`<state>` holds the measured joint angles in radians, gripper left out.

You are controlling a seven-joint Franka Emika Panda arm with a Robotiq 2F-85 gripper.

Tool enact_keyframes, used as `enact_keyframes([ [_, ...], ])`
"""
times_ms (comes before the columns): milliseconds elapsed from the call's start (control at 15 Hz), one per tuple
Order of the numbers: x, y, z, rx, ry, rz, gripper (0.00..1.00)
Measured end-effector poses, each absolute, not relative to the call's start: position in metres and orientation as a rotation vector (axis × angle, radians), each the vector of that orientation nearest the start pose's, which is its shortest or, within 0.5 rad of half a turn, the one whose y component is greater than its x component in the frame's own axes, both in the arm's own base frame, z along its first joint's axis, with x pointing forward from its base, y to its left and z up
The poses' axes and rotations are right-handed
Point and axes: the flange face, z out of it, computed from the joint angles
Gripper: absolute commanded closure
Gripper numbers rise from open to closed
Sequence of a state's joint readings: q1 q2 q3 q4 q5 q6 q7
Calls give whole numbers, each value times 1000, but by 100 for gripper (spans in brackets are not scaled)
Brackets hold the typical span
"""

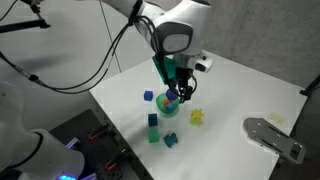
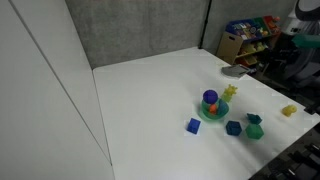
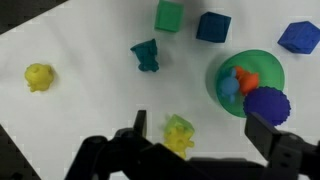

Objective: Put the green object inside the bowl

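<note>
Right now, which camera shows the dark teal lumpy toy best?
The wrist view: the teal toy appears large and unobstructed there, its irregular outline is clear, and it lies apart from everything around it. In both exterior views it is smaller, its irregular shape still visible.

The white table (image 3: 80, 40) holds the bowl (image 3: 212, 82), the green object (image 3: 146, 55), a green cube (image 3: 168, 14) and other blocks (image 3: 298, 36).

Arm (image 1: 172, 18): glossy white rounded shells, with a grey-black disc cap on one joint. Black cables (image 1: 105, 60) trail off it. Gripper (image 3: 198, 128): matte black, with blocky fingers (image 3: 275, 140) and angular linkages.
</note>
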<state>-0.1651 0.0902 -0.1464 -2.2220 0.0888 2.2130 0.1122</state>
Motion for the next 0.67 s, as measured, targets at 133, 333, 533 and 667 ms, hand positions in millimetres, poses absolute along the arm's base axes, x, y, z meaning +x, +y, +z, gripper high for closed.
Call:
enact_keyframes([
  [133, 502, -166, 303, -2974, 686, 166, 0],
  [333, 502, -174, 267, -2984, 637, 198, 0],
  [533, 499, -178, 229, -3001, 607, 228, 0],
  [667, 496, -179, 204, -3014, 603, 232, 0],
])
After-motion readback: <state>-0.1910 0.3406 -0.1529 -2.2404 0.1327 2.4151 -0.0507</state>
